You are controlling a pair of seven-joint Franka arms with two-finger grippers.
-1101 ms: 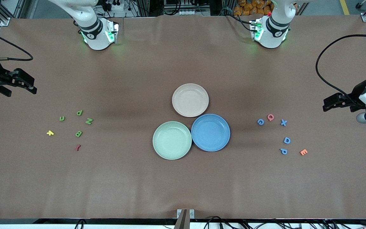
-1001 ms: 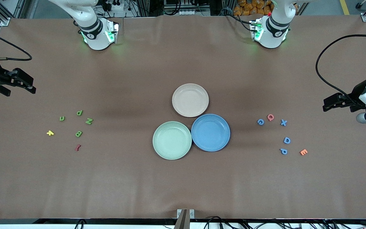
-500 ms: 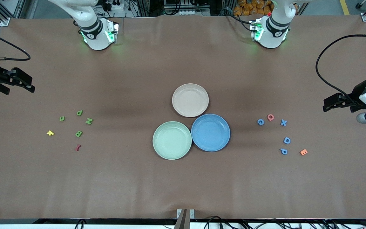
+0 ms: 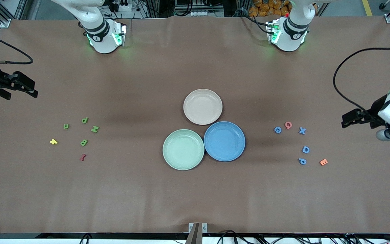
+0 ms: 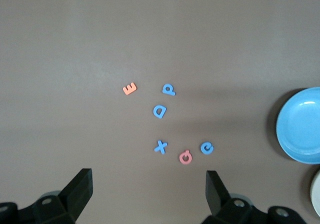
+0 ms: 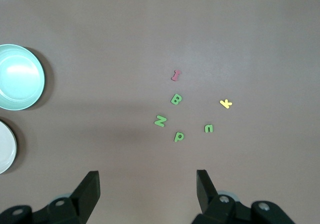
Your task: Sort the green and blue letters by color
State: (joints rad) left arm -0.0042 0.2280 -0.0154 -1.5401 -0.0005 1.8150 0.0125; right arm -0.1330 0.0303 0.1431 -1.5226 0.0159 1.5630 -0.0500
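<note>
Letters lie in two loose clusters on the brown table (image 4: 195, 196): the green letters (image 4: 84, 142) toward the right arm's end, beside a yellow letter (image 4: 53, 141) and a dark red one (image 4: 83, 157), and the blue letters (image 4: 305, 149) toward the left arm's end, beside a pink Q (image 4: 288, 125) and an orange E (image 4: 323, 162). Between the clusters sit three touching plates, the beige plate (image 4: 202, 92) farthest from the front camera, the green plate (image 4: 183, 166) and the blue plate (image 4: 224, 158) nearer. The left gripper (image 4: 345, 120) hangs over the table's edge at its own end and the right gripper (image 4: 32, 92) over its end, each with fingers spread wide and holding nothing.

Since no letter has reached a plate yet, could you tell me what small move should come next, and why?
Probably lower the open left gripper toward the blue X, the blue letter closest to it. All letters lie on the table; the blue plate is empty. The open right gripper hovers high at its own end of the table, away from the green letters.
</note>
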